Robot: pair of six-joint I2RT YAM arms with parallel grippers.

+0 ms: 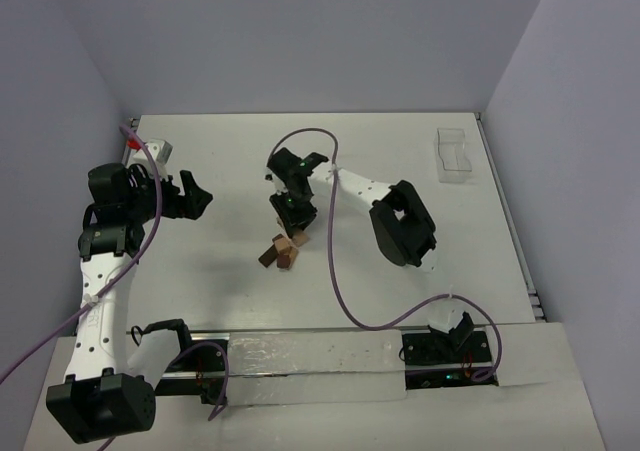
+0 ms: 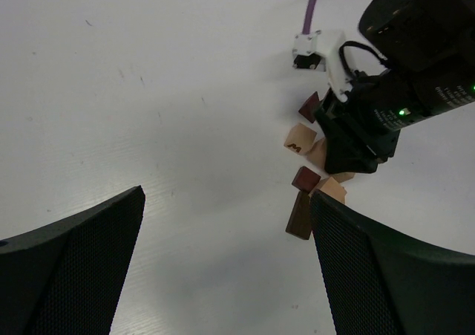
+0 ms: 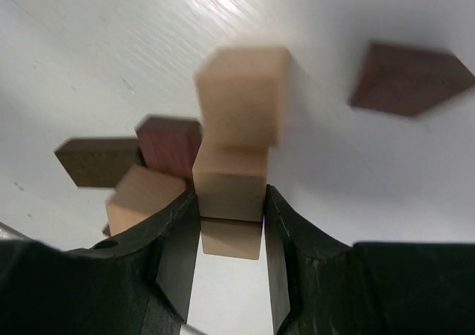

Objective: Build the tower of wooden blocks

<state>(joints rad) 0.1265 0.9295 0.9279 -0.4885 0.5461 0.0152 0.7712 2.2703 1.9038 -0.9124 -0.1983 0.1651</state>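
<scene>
Several small tan and dark brown wood blocks (image 1: pixel 282 250) lie in a loose cluster at the table's middle. My right gripper (image 1: pixel 296 217) stands over the cluster's far side. In the right wrist view it (image 3: pixel 228 201) is shut on a tan cube (image 3: pixel 230 180). A second tan cube (image 3: pixel 231 238) shows right against it, and a third (image 3: pixel 243 97) lies just beyond. No tall column shows. My left gripper (image 1: pixel 196 195) is open and empty, well left of the blocks (image 2: pixel 306 177). Its wide-apart fingers (image 2: pixel 82 268) frame mostly bare table.
A clear plastic tray (image 1: pixel 457 155) sits at the back right. A small red object (image 1: pixel 148 149) lies at the back left. A purple cable (image 1: pixel 335 271) runs across the table right of the blocks. A flat dark brown block (image 3: pixel 410 79) lies apart.
</scene>
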